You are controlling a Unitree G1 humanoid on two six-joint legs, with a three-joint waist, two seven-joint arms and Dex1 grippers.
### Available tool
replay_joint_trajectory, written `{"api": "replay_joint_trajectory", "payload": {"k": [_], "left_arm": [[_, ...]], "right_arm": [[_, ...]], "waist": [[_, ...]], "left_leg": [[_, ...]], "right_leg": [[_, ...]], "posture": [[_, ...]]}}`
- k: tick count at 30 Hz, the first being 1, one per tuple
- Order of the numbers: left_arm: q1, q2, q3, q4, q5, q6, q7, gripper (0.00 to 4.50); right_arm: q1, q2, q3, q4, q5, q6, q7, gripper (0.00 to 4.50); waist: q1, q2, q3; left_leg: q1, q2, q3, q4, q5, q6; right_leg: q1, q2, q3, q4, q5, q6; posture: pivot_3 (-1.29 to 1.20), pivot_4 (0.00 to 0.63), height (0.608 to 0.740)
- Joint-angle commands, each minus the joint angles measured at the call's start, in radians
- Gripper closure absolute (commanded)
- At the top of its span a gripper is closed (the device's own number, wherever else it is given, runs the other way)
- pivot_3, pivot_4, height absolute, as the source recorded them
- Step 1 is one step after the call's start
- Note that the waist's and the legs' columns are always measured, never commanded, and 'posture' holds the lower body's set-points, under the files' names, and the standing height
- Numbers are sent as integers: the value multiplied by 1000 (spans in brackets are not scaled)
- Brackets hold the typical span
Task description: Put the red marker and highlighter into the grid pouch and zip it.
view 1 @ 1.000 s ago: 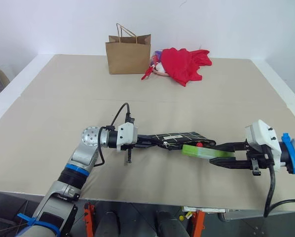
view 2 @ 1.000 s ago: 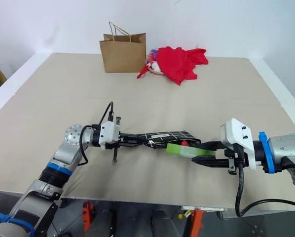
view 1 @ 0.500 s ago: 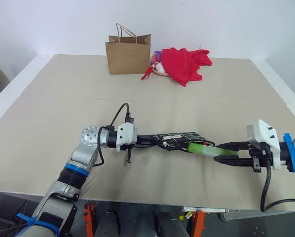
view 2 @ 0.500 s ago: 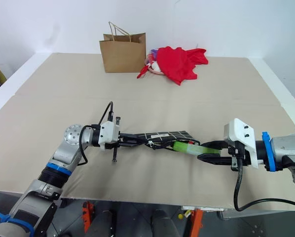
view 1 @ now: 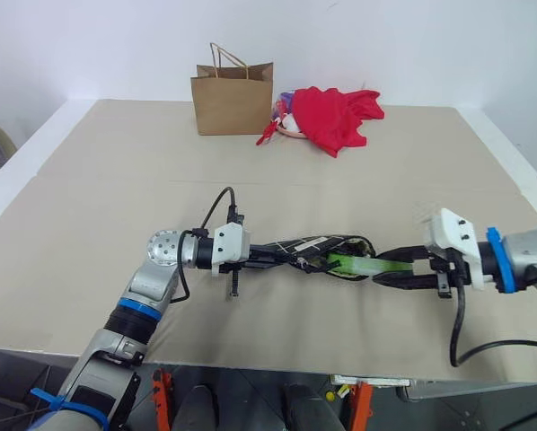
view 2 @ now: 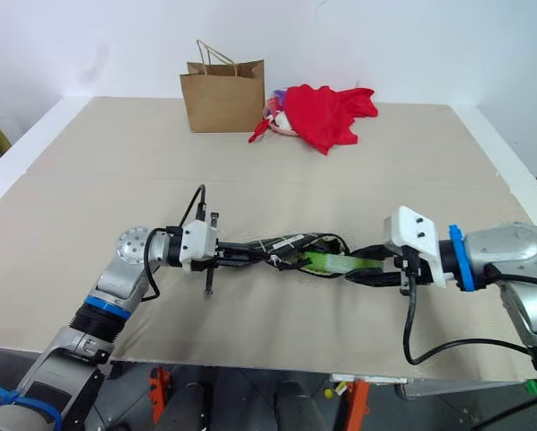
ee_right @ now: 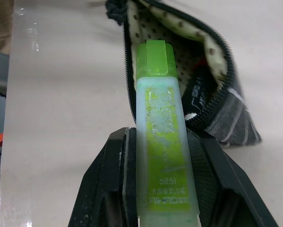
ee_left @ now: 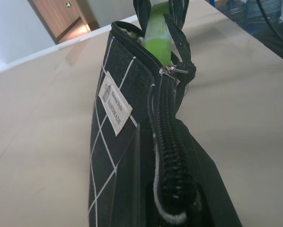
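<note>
Two black fingers of the right gripper [ee_right: 163, 189] clamp the stubby lime-green highlighter [ee_right: 163, 142] by its rear half, one finger on each flat side, its green cap sticking out well past the fingertips and into the open mouth of the black fabric grid pouch [view 1: 313, 249]. Seen from the right wrist, the cap sits just inside the unzipped edge, over the pouch's cream, dark-dotted lining; beside it a dark object with red and white marks lies deeper within, too shadowed to name.

Across from it, the left gripper [view 1: 261, 257] pinches the pouch's opposite, closed end, its fingers shut tight on the fabric and holding the pouch level just above the beige table [view 1: 116, 180]. From the left wrist, the black zipper [ee_left: 167, 142] runs away along the pouch's upper edge to its silver slider [ee_left: 171, 70], the highlighter standing in the gap beyond it; a small white label [ee_left: 115, 105] sits on the gridded side.

By count: one highlighter, one pouch, two grippers, each with two fingers.

At the far edge of the table, well apart from the arms, stand one brown paper bag [view 1: 233, 101] with twine handles and, just beside it on the right, one heap of red cloth [view 1: 336, 115].
</note>
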Motion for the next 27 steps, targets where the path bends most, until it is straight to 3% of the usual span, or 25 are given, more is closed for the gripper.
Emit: {"api": "replay_joint_trajectory", "payload": {"k": [1, 7, 17, 27], "left_arm": [[-4, 0, 5, -42, -16, -13, 0, 4500], [5, 7, 8, -53, -13, -6, 8, 4500], [22, 24, 6, -84, -14, 17, 16, 4500], [3, 20, 6, -70, -12, 18, 16, 4500]], "right_arm": [[-60, 18, 23, 9, -3, 4, 7, 3401], [-61, 29, 48, 7, -16, 3, 13, 3401], [108, -46, -102, -36, 17, -41, 60, 3401], [167, -45, -203, -165, 147, 88, 43, 3401]], "waist": [[0, 0, 0], [1, 0, 0], [3, 0, 0], [1, 0, 0]], "left_leg": [[0, 0, 0, 0, 0, 0], [0, 0, 0, 0, 0, 0], [0, 0, 0, 0, 0, 0], [1, 0, 0, 1, 0, 0]], "right_leg": [[0, 0, 0, 0, 0, 0], [0, 0, 0, 0, 0, 0], [0, 0, 0, 0, 0, 0], [1, 0, 0, 1, 0, 0]], "posture": [[0, 150, 740], [0, 150, 740], [0, 150, 740], [0, 150, 740]]}}
